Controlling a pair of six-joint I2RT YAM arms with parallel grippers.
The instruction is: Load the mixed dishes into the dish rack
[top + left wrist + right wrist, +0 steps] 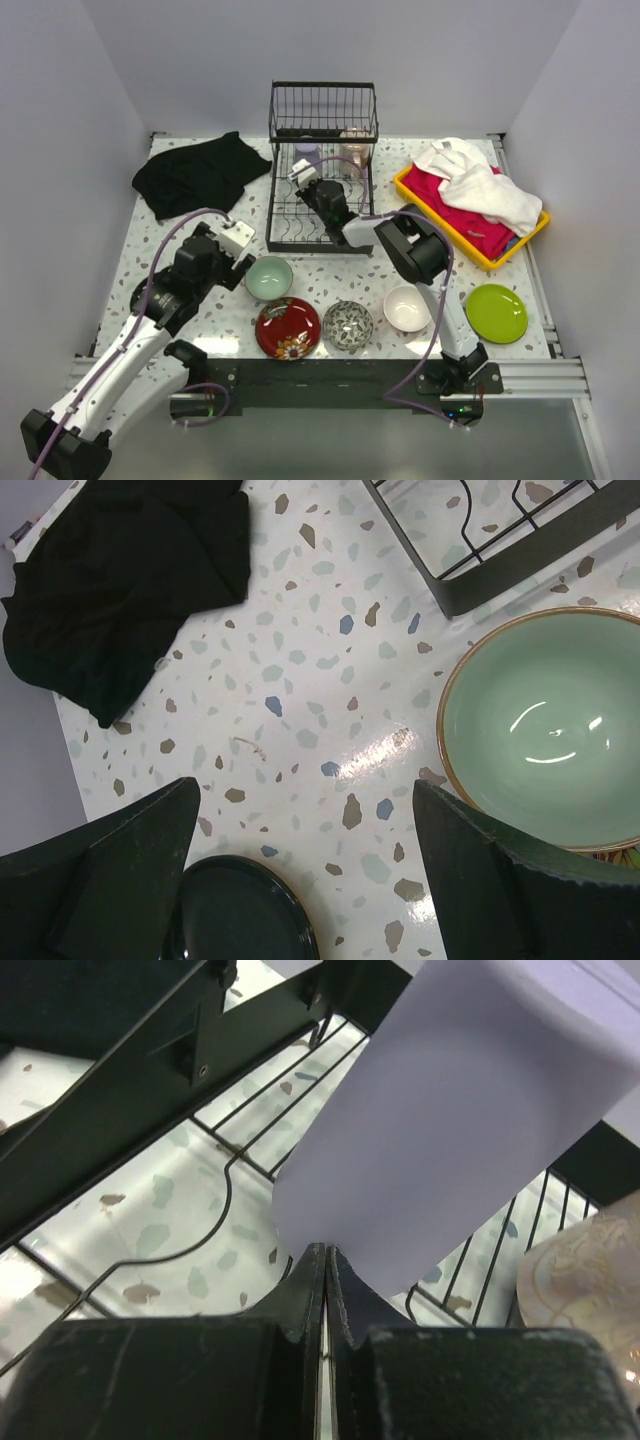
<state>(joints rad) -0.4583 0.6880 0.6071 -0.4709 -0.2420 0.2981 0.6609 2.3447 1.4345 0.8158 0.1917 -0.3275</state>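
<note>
My left gripper is open and empty, well above the table. A black plate lies under it toward its left finger; a pale green bowl sits just to its right. My right gripper is shut inside the black wire dish rack, its tips against the lavender mug. A pinkish mug stands beside it. A red floral bowl, a patterned bowl, a white bowl and a lime plate sit near the front.
A black cloth lies at the back left. A yellow tray of red and white cloths stands at the right. The rack's corner is close beyond the green bowl. Walls enclose the table.
</note>
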